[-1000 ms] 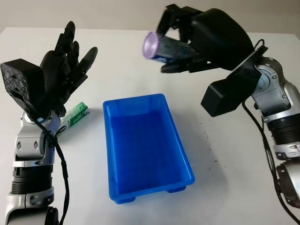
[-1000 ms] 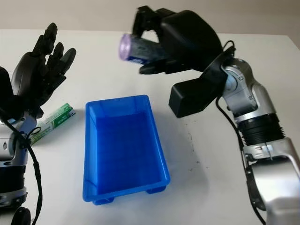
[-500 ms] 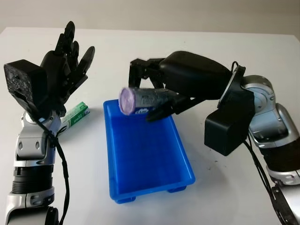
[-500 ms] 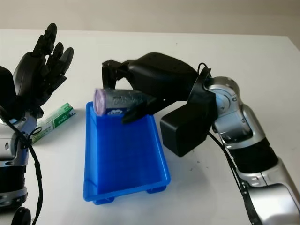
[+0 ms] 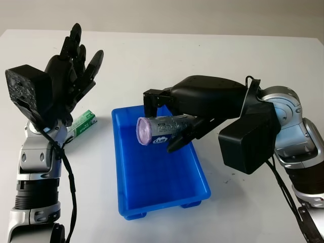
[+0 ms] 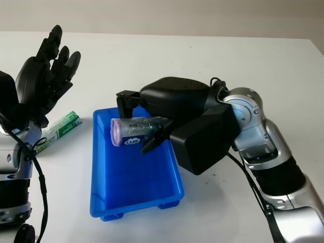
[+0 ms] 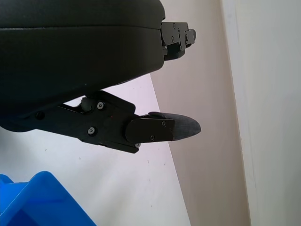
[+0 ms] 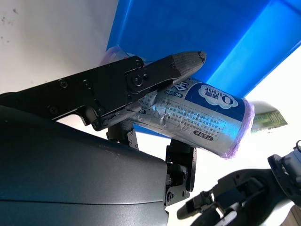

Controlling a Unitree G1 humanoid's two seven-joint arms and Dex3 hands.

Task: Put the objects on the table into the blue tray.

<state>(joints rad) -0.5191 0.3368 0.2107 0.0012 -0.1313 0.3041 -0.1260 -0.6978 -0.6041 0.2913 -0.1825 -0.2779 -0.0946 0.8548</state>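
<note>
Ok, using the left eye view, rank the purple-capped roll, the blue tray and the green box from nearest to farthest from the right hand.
1. Purple-capped roll: held in the right hand, over the tray's far end.
2. Blue tray: directly beneath the hand, mid-table.
3. Green box: on the table left of the tray, beside the raised, open left hand.

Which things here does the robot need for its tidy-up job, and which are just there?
For the job:
- blue tray, where things go
- purple-capped roll, held over the tray by the right hand
- green packet, on the table beside the tray
- left hand, open, raised above the packet

Just there:
- white table
</note>
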